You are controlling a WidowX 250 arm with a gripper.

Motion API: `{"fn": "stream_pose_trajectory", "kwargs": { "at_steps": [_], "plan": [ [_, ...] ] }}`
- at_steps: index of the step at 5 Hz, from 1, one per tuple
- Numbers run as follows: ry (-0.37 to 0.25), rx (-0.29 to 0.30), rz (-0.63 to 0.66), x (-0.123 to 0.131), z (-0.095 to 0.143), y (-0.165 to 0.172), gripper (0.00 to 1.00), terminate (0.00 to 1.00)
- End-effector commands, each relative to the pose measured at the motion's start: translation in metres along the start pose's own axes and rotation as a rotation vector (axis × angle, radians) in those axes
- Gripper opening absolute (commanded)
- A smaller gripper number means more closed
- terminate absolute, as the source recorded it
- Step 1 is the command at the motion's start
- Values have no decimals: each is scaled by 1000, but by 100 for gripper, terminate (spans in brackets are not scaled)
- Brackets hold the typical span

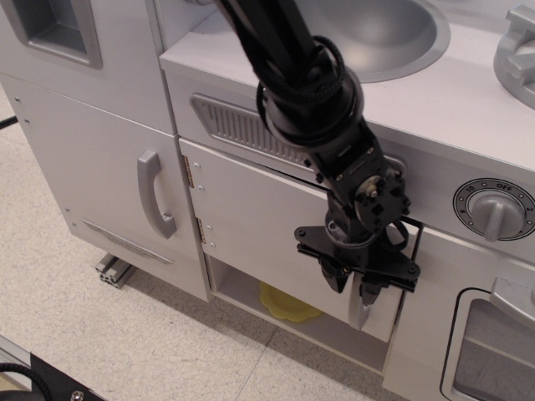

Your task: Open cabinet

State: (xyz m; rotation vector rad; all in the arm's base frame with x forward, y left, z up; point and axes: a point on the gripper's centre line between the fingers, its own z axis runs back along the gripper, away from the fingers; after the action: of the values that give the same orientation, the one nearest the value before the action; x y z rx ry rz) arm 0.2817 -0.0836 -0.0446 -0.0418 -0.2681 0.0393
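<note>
The cabinet door (259, 213) is a wide plain white panel under the sink, hinged on its left side. It stands slightly ajar, with a dark gap along its top and right edges. Its grey vertical handle (360, 311) is near the right edge; only the lower end shows below my gripper. My black gripper (354, 286) points down in front of the door, with its fingers (334, 276) closed in on either side of the handle. Below the door, the cabinet's white inner floor (242, 288) shows.
A yellow object (288, 302) lies inside the cabinet. A taller white door with a grey bow handle (155, 194) is at the left. The grey sink (376, 33) is above, a dial knob (496, 210) and a windowed oven door (493, 351) at the right. An aluminium foot (113, 269) sits on the floor.
</note>
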Motion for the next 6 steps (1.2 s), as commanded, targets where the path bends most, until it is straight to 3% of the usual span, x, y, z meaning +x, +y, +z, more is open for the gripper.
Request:
{"fn": "stream_pose_trajectory", "kwargs": {
  "at_steps": [1,2,3,4,5,6],
  "plan": [
    [-79,-12,-56,-5,13,1,0,0],
    [-94,-9,-90,-17,18,10,0,0],
    [-68,-15,-140,-34,27,29,0,0],
    [-31,7,-162,-43,42,51,100,0],
    [54,-14,-165,-35,79,61,100,0],
    [40,-57,-107,-21,112,59,100,0]
  ]
}}
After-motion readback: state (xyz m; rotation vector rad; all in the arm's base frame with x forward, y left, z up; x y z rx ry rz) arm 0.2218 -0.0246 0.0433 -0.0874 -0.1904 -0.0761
